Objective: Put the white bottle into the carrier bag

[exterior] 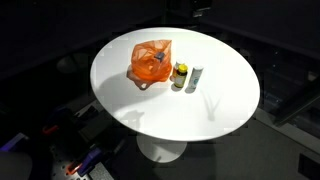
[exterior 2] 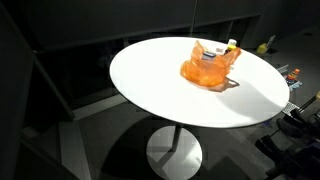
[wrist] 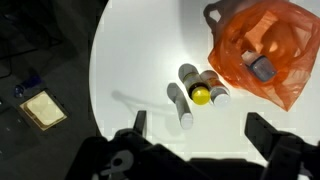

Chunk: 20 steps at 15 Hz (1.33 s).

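**White bottle on table, outside bag; jaws spread wide**

Wrist view: gripper [wrist: 198, 122] hanging over round white table [wrist: 130, 60], jaws fully apart, nothing between them. White bottle [wrist: 178, 106] on the tabletop below the gripper, not in the bag. Packed in a tight cluster with a yellow-capped bottle [wrist: 202, 95] right against it. One more small container in the same cluster, too small to identify. Orange carrier bag [wrist: 280, 40] just beside the cluster, crumpled, mouth up, grey-capped item [wrist: 262, 68] visible inside. In both exterior views, bag near the table's middle, bottles upright next to it. Partly hidden behind the bag in one of those. Tan flat object [wrist: 42, 108] down on the dark floor, well off the table edge.
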Each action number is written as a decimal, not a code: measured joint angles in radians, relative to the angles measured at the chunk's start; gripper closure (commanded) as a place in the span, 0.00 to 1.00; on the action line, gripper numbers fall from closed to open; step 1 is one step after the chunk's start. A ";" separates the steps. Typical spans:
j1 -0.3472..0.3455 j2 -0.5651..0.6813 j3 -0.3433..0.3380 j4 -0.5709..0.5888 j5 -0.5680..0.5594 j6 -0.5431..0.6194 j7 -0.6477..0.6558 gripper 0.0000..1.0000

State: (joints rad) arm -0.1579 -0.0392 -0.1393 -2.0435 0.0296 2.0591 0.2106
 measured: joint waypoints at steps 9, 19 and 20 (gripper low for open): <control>0.000 0.194 -0.006 0.156 0.032 0.001 0.002 0.00; -0.002 0.589 -0.007 0.486 0.035 -0.020 0.015 0.00; -0.003 0.619 -0.007 0.509 0.035 -0.022 0.024 0.00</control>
State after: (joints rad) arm -0.1604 0.5797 -0.1465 -1.5348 0.0642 2.0369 0.2347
